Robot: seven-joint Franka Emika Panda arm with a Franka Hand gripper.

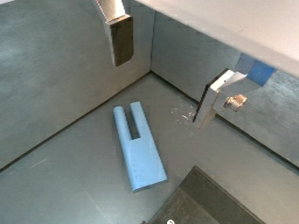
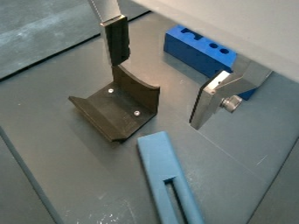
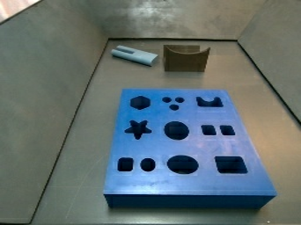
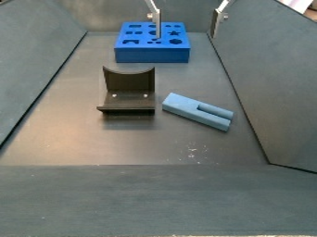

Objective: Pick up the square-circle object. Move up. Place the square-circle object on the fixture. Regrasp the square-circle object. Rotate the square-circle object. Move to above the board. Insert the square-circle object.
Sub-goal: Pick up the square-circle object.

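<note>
The gripper (image 2: pixel 163 74) is held wide open and empty above the grey floor (image 1: pixel 59 96). The square-circle object (image 1: pixel 138 147) lies flat below the fingers (image 1: pixel 121 42), just beside the fixture (image 2: pixel 117 107). It is judged light, rigid and smooth; its long flanks should be pinched. Ample room is left, the board (image 4: pixel 154 43) well apart.

Even, soft overhead light leaves only faint shadows, with pale glare streaks on the grey back wall toward 12 o'clock in a side view, while both wrist views look grainier and slightly soft around the open gripper (image 2: pixel 163 74), whose silver fingers (image 1: pixel 212 101) glint.
</note>
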